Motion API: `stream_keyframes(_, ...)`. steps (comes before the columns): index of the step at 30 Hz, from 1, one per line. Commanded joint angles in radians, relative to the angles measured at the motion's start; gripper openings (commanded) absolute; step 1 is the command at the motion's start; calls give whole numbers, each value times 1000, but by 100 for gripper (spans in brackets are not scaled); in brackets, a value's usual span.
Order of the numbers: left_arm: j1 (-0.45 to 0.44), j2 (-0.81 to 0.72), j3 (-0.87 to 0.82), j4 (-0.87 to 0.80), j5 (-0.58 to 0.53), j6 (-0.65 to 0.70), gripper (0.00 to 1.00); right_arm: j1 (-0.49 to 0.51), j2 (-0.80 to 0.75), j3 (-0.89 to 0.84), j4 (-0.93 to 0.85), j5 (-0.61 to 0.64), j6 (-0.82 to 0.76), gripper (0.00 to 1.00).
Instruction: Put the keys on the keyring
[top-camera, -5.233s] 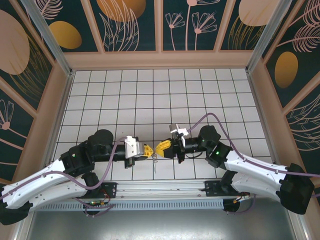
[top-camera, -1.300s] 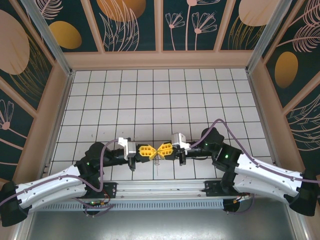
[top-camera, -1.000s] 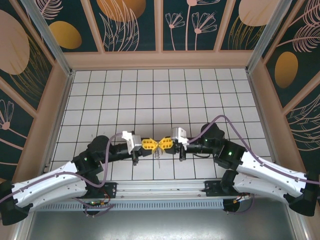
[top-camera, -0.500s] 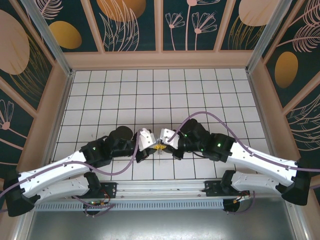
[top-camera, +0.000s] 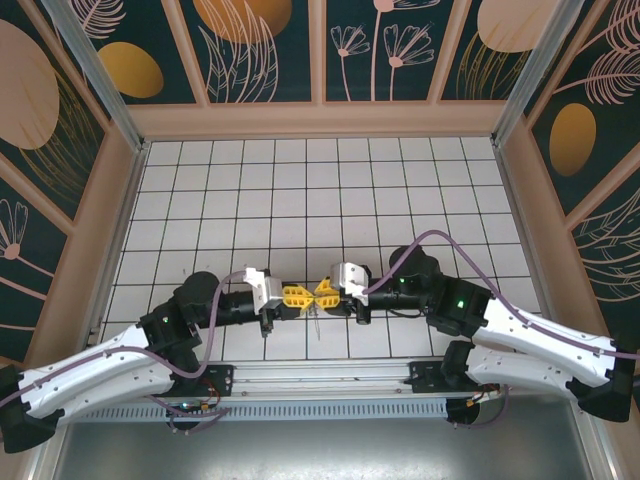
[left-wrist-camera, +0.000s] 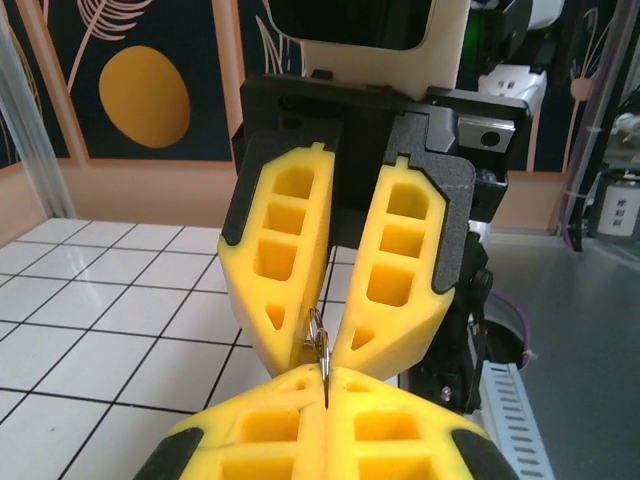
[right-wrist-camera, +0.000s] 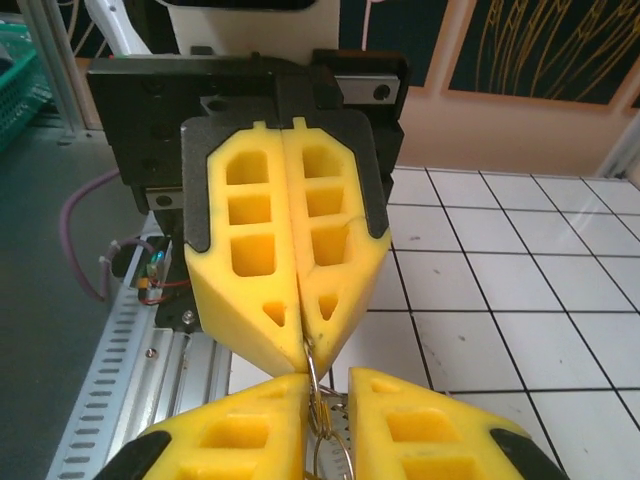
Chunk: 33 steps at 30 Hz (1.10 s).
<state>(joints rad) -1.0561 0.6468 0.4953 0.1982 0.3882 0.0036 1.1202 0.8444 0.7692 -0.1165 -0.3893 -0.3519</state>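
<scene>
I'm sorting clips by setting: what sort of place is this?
Probably a purpose-built robot test cell, not a home or a workshop: a white gridded table is boxed in by leaf-patterned panels and metal corner posts.

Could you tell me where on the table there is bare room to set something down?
The tiled table is bare from the back wall down to the left gripper and right gripper. It is crowded at front centre, where both meet at the keyring.
</scene>
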Motion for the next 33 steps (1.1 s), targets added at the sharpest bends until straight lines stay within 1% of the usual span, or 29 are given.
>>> stream_keyframes(1,-8,-3,-29,191,85,-58,0,7,14,-20,116,-37,33,17)
stream_keyframes(3,-8,-6,-56,258,91,-80,0,5,12,-24,124,-40,39,14)
stream_keyframes(4,-8,-6,-67,282,91,-88,0,4,8,-26,127,-39,40,9)
stream_keyframes(5,-8,0,-70,288,88,-89,0,3,6,-28,127,-33,41,2)
stream_keyframes(6,-8,7,-63,270,84,-83,0,2,4,-27,125,-22,42,0)
stream_keyframes(8,-8,44,-8,138,57,-41,0,-5,3,-15,101,9,33,0)
stream_keyframes(11,-8,108,96,-98,-53,34,0,-10,27,32,30,64,0,0)
stream_keyframes(13,-8,152,156,-214,-104,77,0,-11,61,74,-23,93,-27,0)
stream_keyframes(16,-8,241,231,-347,-179,126,1,-10,119,128,-84,127,-58,0)
stream_keyframes(18,-8,290,259,-389,-199,146,3,-8,151,152,-106,139,-73,0)
stream_keyframes(20,-8,313,258,-371,-193,149,3,-5,167,166,-111,136,-85,0)
stream_keyframes(22,-8,308,240,-322,-167,139,0,-1,168,171,-105,118,-92,0)
stream_keyframes(23,-7,296,225,-288,-143,131,0,-2,163,170,-99,107,-94,0)
stream_keyframes(29,-8,157,89,-12,4,28,0,-6,79,91,-12,63,-67,1)
stream_keyframes(31,-8,107,49,76,40,-8,0,-9,41,45,34,35,-47,11)
stream_keyframes(33,-8,69,26,126,57,-31,0,-10,10,12,76,6,-26,18)
